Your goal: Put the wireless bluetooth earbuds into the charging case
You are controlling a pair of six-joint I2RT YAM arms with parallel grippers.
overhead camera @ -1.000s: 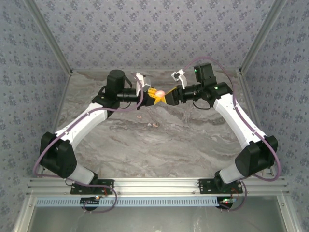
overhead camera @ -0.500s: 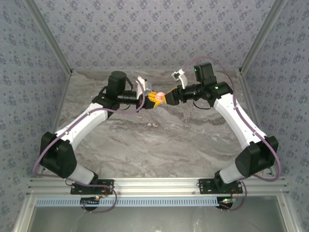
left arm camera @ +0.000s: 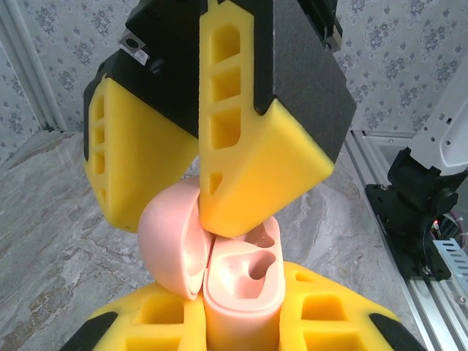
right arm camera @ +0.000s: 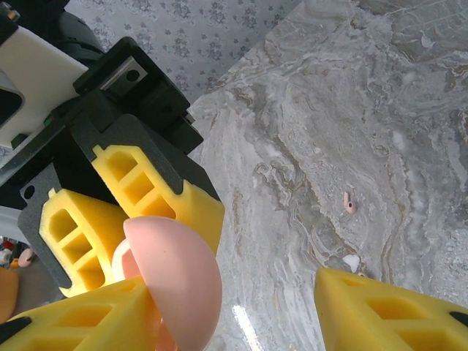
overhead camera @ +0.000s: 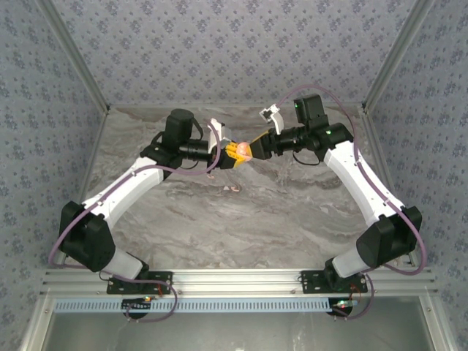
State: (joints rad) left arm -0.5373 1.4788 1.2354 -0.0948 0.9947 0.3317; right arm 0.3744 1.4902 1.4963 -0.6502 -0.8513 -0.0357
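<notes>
From my remote station, the left gripper (overhead camera: 234, 152) reaches in over the middle of the grey marbled counter (overhead camera: 292, 219), its yellow foam fingers (left arm camera: 157, 325) closed narrowly on the base of a pink charging case (left arm camera: 241, 292), held clear of the surface. The left wrist camera has the case standing upright between those fingers with its domed lid (left arm camera: 172, 245) hinged open to the left and a moulded well showing inside; I cannot tell whether anything sits in that well. Meeting it from the other side, the right gripper (overhead camera: 253, 148) comes down on the case with its own yellow fingers (left arm camera: 256, 146) spread roughly halfway and nothing clamped between them: one tip presses at the rim of the open case beside the lid, and in the right wrist camera the other tip stands well apart from the lid. A small pink earbud (right arm camera: 348, 202) lies loose on the counter below the two grippers, apart from the case, with a pale fleck (right arm camera: 352, 261) near it that is too small for me to identify.
</notes>
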